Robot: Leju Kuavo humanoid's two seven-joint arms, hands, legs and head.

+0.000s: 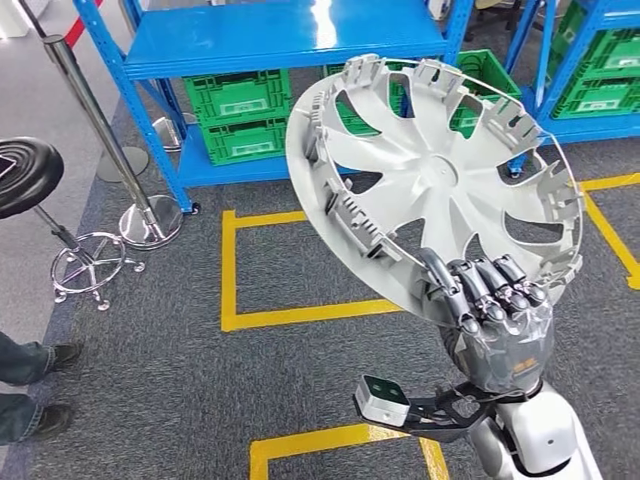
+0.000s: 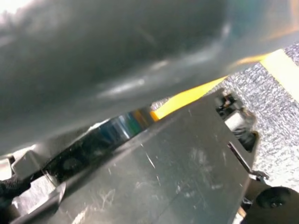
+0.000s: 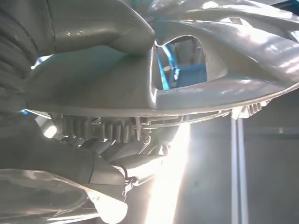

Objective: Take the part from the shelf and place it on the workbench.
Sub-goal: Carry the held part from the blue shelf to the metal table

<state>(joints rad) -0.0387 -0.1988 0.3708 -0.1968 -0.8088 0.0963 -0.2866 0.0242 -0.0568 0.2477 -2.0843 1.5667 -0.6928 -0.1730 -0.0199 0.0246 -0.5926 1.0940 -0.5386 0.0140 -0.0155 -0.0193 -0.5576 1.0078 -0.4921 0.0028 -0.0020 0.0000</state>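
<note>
The part is a silver wheel cover (image 1: 423,170) with curved spokes and clips round its rim, held tilted in the air above the grey carpet. My right hand (image 1: 490,310) grips its near lower rim, fingers curled over the edge. In the right wrist view the cover (image 3: 218,88) runs across close up, with my thumb (image 3: 91,23) on one face and my fingers (image 3: 53,158) on the other. In the left wrist view my left hand (image 2: 105,56) is a grey blur, and I cannot make out how its fingers lie.
A blue shelf (image 1: 287,40) with green crates (image 1: 238,115) stands ahead, and another shelf (image 1: 596,60) at the far right. Yellow tape (image 1: 226,270) marks boxes on the floor. A chrome post (image 1: 113,150), a black stool (image 1: 23,175) and a person's shoes (image 1: 38,360) are at left.
</note>
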